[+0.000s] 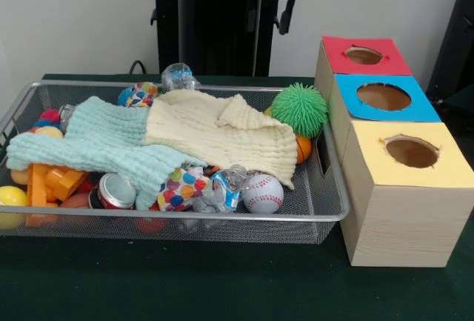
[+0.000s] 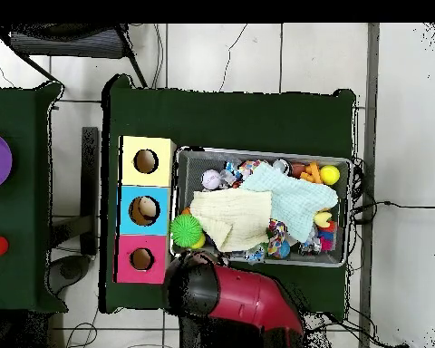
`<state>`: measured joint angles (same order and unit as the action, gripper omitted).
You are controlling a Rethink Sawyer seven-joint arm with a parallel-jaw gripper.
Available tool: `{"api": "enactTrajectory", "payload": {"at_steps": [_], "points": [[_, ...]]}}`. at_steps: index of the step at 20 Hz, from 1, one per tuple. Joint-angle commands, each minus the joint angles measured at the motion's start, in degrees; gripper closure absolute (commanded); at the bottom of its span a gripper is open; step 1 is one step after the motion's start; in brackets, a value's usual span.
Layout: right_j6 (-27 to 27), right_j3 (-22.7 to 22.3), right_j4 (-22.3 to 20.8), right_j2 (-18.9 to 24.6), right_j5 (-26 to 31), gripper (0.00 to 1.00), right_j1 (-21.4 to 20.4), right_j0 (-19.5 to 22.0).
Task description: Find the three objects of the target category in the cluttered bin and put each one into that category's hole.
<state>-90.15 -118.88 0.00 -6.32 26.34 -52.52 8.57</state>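
Front view shows the silver wire-mesh bin holding a mint cloth and cream cloth over toys; a white baseball lies at its near wall, a green spiky ball beside the red-topped box. Gripper hangs behind the bin, finger state unclear.

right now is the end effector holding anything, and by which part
Nothing is held. The end effector hangs empty at the top of the front view, above and behind the wire mesh bin, touching none of the things in it.
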Motion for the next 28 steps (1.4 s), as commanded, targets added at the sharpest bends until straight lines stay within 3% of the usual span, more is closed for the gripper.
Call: {"api": "enactTrajectory", "payload": {"at_steps": [1,4,10,13,17,28], "points": [[-6.9,10.0,-0.6,1.9,-5.5,0.00,7.4,5.4],[-5.5,12.8,-0.9,3.0,-4.8,0.00,10.1,7.1],[-6.4,13.9,-1.3,4.1,-10.1,0.00,14.7,9.5],[-7.6,14.7,-1.0,3.7,-12.6,0.00,15.3,9.9],[-7.9,16.9,0.3,3.4,-10.9,0.00,16.2,9.8],[-10.8,20.1,4.8,7.1,-13.0,0.00,20.6,10.2]]}}
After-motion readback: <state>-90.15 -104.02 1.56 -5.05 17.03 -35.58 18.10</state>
